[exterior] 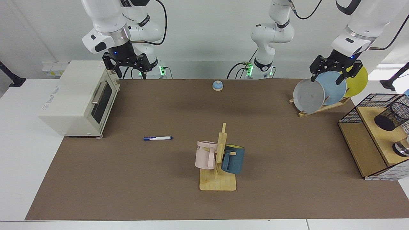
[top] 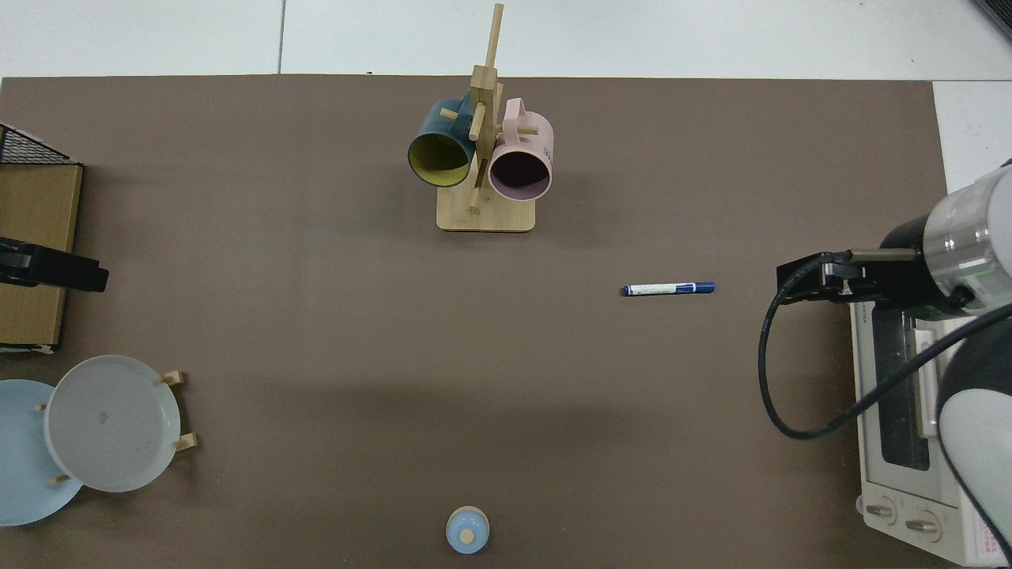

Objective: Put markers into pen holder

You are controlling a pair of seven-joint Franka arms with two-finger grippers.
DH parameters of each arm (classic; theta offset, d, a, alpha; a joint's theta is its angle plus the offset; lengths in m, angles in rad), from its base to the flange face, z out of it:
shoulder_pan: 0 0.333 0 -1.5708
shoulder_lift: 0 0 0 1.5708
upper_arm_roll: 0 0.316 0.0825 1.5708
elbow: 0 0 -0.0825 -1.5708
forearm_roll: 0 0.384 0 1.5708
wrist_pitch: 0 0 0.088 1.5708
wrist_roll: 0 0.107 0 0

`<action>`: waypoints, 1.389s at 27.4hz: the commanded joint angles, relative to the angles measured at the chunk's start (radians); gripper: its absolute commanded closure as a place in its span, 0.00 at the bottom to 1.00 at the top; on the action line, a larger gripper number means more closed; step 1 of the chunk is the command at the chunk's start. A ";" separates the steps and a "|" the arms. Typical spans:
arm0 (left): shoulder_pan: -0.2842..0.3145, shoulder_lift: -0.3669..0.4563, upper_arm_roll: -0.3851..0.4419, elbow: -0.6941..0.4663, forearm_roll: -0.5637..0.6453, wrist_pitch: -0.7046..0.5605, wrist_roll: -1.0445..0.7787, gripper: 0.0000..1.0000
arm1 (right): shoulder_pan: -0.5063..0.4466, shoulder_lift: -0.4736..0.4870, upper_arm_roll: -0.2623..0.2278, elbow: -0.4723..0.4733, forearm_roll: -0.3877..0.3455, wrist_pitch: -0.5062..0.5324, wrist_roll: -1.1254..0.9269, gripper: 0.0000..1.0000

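The marker (exterior: 158, 138) lies flat near the toaster oven (exterior: 80, 99). It looks light, hard and slippery, so I'd pinch its white middle. My right gripper (exterior: 127, 65), beside the oven, and left gripper (exterior: 335, 68) hang spread, holding nothing.

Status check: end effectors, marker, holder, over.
Left end effector open above plates; right open beside toaster oven. Marker flat on mat, pen holder empty, path unobstructed.

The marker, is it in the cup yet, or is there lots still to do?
Nothing is done yet. The marker lies flat on the mat, far from the pen holder. Neither gripper holds anything: the right gripper hangs open beside the toaster oven, the left gripper open over the plates. Picking up, carrying and dropping remain.
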 commanded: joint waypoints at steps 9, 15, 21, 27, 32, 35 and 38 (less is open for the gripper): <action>0.006 -0.003 -0.001 0.005 -0.001 -0.015 -0.004 0.00 | -0.003 -0.016 0.004 -0.014 -0.003 0.003 0.018 0.00; 0.006 -0.003 0.000 0.005 -0.001 -0.015 -0.004 0.00 | -0.003 -0.016 0.004 -0.019 0.003 0.003 0.025 0.00; 0.009 -0.003 0.002 0.007 -0.001 -0.015 -0.002 0.00 | -0.006 -0.026 -0.001 -0.075 -0.002 0.094 0.105 0.00; 0.010 -0.003 0.002 0.007 -0.001 -0.013 -0.004 0.00 | -0.010 -0.017 0.002 -0.106 0.015 0.210 0.516 0.00; 0.021 -0.003 0.002 0.005 -0.001 -0.013 -0.002 0.00 | 0.004 0.013 0.002 -0.150 0.015 0.277 0.827 0.00; 0.022 -0.003 0.002 0.005 -0.001 -0.015 -0.002 0.00 | 0.011 0.039 0.002 -0.172 0.015 0.334 1.025 0.00; 0.022 -0.003 0.002 0.005 -0.001 -0.015 -0.004 0.00 | 0.011 0.070 0.002 -0.186 0.015 0.351 1.162 0.01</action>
